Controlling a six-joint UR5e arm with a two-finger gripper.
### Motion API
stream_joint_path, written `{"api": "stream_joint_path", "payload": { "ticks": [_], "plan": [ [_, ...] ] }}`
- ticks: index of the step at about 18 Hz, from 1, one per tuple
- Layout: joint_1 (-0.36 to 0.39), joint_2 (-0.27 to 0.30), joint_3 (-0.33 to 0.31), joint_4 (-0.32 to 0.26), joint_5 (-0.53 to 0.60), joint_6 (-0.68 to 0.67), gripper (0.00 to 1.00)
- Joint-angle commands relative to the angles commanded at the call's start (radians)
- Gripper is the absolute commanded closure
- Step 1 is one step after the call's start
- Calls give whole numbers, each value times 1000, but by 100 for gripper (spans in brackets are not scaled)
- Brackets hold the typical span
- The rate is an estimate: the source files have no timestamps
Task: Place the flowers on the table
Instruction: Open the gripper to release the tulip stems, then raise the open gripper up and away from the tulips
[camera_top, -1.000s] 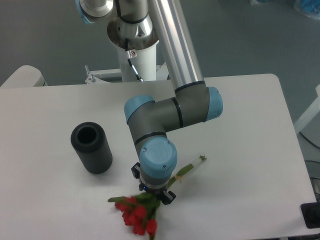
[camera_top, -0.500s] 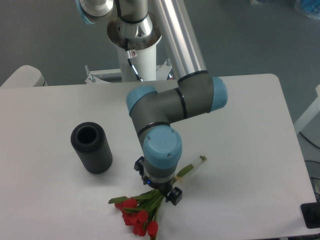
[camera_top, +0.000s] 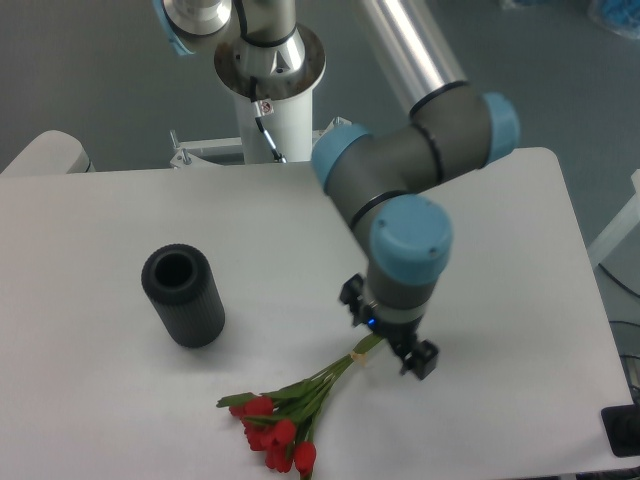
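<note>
Camera: flowers below-left of jaws (apart)

A single fixed camera looks steeply down from the front onto the table.

The flowers, a small tied bunch of red blooms with green leaves and thin stems, lay flat on the white table near its front edge, blooms frontmost; the stem ends were apparently hidden.
</note>
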Motion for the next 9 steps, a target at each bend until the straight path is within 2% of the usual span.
{"api": "stream_joint_path", "payload": {
  "ticks": [4,6,9],
  "plan": [
    [49,15,-1,-3,11,71,0],
    [84,28,-3,-31,15,129,0],
    [115,32,-3,-34,20,163,0]
  ]
}}
